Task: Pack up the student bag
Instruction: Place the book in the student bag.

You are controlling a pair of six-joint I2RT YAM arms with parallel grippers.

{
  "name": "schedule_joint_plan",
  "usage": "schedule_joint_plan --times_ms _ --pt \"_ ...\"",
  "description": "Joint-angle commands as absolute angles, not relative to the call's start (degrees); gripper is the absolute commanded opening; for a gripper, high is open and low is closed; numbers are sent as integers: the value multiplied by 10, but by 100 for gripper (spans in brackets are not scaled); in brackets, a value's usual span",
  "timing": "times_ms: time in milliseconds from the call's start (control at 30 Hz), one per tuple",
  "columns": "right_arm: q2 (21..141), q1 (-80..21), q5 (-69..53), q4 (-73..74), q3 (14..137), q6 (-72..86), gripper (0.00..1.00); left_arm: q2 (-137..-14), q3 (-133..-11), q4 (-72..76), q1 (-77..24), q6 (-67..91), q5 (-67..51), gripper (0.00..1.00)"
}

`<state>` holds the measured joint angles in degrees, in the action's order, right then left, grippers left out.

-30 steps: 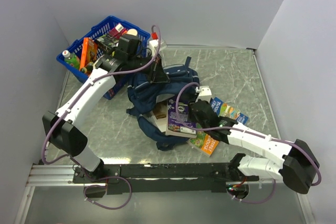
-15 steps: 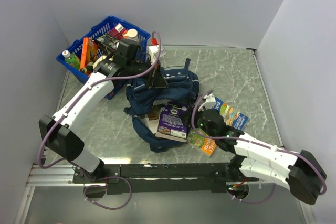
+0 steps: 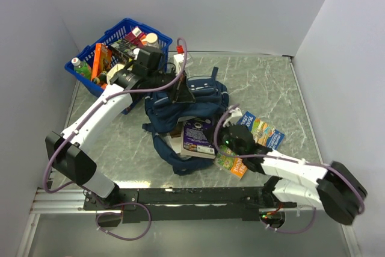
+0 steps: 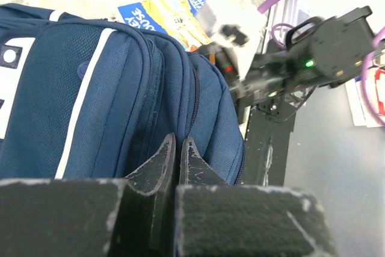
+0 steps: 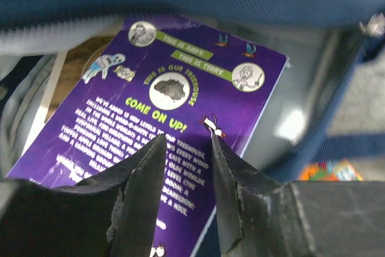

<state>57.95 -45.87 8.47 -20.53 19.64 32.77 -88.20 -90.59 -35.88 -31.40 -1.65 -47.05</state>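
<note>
**Purple book at the bag's mouth**

The top view shows the navy blue soft fabric student bag [image 3: 194, 102] slumped mid-table, beside a blue plastic basket [image 3: 157, 35]. A purple paperback book [image 3: 198, 136] lies in its opening.

Only the left wrist view shows the left gripper [image 4: 178, 143] pressed shut, pinching bag fabric by a zip.

Only the right wrist view shows the right gripper [image 5: 186, 144] partly open, its fingers hovering over the book's cover and holding nothing. The bag's grey lining [image 5: 301, 88] lies under the book.
</note>
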Motion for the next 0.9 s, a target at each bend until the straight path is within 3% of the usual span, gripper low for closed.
schedule_joint_plan --times_ms 0,167,533,700,867 --pt "689 -462 36 -312 249 293 41 -848 -953 -271 -331 30 -543 1" --pt "761 -483 11 -354 336 280 38 -856 -947 -268 -337 26 -534 1" --pt "564 -504 70 -280 259 195 48 -853 -939 -292 -337 -29 -497 1" --pt "415 -523 150 -128 243 217 60 -847 -920 -304 -330 -62 -440 1" --pt "397 -521 246 199 279 385 73 -852 -892 -371 -307 -145 -377 1"
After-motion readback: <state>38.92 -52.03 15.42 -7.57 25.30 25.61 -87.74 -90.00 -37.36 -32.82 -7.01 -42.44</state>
